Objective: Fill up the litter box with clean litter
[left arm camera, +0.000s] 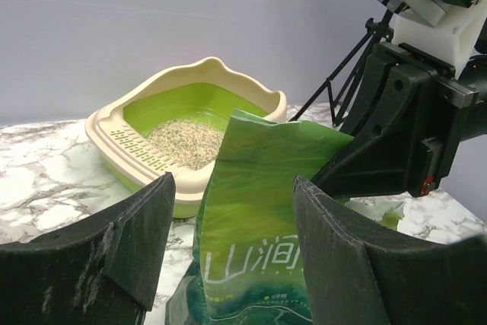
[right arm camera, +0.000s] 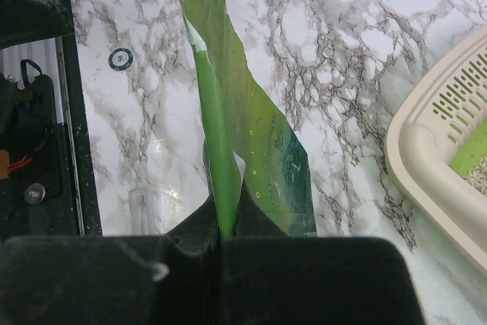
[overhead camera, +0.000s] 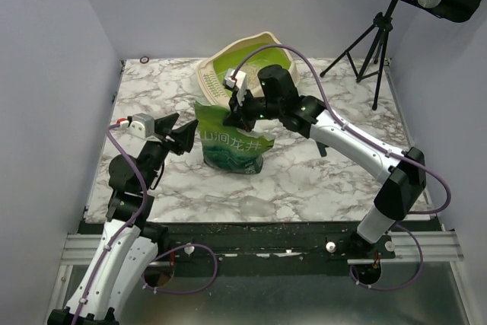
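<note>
the litter box (overhead camera: 262,55) sits at the far edge of the marble worktop (overhead camera: 327,180), toward 12 o'clock in the top view. its slotted section is at the 9 o'clock end. in the left wrist view the litter box (left arm camera: 114,123) shows a lime-green floor with a patch of pale litter (left arm camera: 186,142) lying beside the slots; much of the green floor around it is bare. in the right wrist view only a beige corner of the litter box (right arm camera: 422,154) shows, at 3 o'clock.

a green printed bag (overhead camera: 232,146) stands upright near the middle of the worktop, just at 6 o'clock of the box. the right tool (overhead camera: 242,116) reaches in from 3 o'clock and is clamped on the bag's top edge. its own camera shows the two pads pressed together with the thin green bag (right arm camera: 228,127) pinched between them at the right tool (right arm camera: 221,230).

the left tool (overhead camera: 176,138) is at 9 o'clock of the bag, just beside its edge, with its jaws spread wide. in its own view the left tool (left arm camera: 234,203) frames the green bag (left arm camera: 259,211) between its two dark fingers (left arm camera: 137,241); i cannot tell whether either one touches the bag.

a black tripod stand (overhead camera: 377,51) stands at 2 o'clock, at the far corner of the worktop.
</note>
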Controlling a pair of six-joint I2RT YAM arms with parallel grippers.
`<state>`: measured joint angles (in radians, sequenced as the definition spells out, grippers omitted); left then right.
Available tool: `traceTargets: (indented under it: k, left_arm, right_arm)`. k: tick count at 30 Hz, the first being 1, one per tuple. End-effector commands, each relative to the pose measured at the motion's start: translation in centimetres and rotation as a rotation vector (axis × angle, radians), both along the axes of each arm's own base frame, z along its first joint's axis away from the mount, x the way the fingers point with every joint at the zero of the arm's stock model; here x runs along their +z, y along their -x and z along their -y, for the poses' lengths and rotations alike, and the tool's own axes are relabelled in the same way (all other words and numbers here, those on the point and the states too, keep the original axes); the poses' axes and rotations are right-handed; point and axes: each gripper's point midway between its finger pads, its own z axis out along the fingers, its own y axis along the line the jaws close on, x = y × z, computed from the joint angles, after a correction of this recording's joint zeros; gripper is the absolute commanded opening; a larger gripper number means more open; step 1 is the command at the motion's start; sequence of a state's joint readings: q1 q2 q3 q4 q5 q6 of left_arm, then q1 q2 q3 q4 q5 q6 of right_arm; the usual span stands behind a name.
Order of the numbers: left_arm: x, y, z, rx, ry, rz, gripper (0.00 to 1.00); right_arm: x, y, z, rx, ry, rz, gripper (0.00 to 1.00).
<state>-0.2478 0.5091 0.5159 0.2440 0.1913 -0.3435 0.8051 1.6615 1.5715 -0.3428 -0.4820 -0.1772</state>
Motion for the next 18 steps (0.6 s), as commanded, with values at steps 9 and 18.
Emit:
traceTargets:
  k: [9, 18]
  left_arm:
    - [1.5, 0.2, 0.0, -0.007, 0.009, 0.026, 0.71]
    - [1.4, 0.2, 0.4, -0.03, 0.019, 0.021, 0.71]
  right_arm:
    - [9.2, 0.7, 0.4, -0.019, -0.199, 0.208, 0.53]
    - [6.1, -1.1, 7.4, -0.213, -0.052, 0.318, 0.8]
